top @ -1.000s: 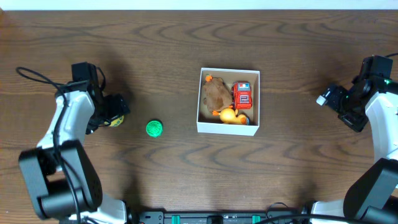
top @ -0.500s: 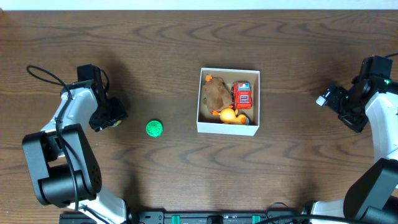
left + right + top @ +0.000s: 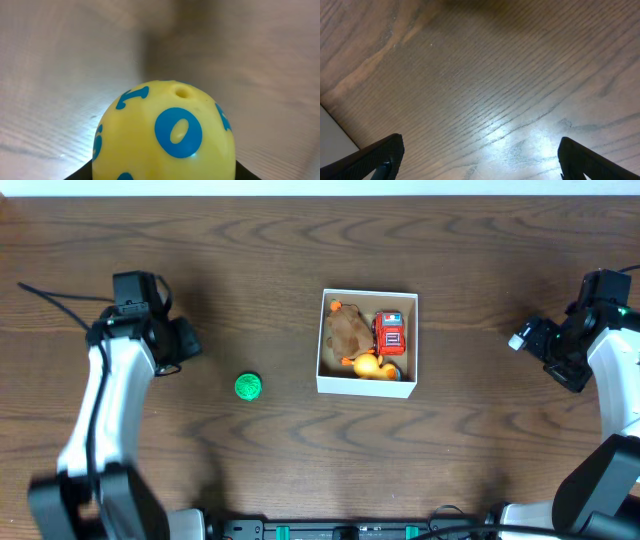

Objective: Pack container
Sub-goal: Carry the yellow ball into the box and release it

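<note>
Left wrist: left gripper, pointing right, clamped a yellow ball, blue "0" readable; right gripper spread wide, empty.

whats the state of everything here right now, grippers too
container: open top, holding toys
green ball: loose on the table, outside the container
yellow ball: gripped by the left gripper
left gripper: shut on the yellow ball
right gripper: open, empty
</note>
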Motion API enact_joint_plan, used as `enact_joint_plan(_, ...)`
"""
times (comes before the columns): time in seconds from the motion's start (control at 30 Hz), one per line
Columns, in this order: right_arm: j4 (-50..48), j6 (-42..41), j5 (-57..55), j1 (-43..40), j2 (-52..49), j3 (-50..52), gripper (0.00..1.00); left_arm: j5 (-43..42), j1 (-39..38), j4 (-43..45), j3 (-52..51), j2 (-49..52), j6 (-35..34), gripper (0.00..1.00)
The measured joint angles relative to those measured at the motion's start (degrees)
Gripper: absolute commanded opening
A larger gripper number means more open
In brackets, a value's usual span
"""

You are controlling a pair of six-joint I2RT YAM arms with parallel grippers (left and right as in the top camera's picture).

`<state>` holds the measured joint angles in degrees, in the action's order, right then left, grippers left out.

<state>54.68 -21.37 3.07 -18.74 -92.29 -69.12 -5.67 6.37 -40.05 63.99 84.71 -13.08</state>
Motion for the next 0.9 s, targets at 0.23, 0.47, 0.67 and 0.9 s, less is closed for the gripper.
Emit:
enact_joint_plan(0.23, -0.1, 0.1, 0.0, 0.0, 0.0, 0.0, 0.99, -1.7, -18.3, 6.0, 4.6, -14.7, 1.4, 0.39)
enact_joint_plan(0.47, -0.1, 0.1, 0.0, 0.0, 0.0, 0.0, 0.99, -2.1, -33.9, 10.1, 4.9, -10.6, 2.9, 0.39)
enact_joint_plan(0.67, -0.1, 0.1, 0.0, 0.0, 0.0, 0.0, 0.99, -2.1, -40.8, 13.1, 4.8, 1.9, 3.0, 0.4)
enact_joint_plan(0.9, -0.1, 0.1, 0.0, 0.0, 0.0, 0.0, 0.99, -2.1, -43.4, 13.5, 4.8, 12.3, 3.5, 0.66)
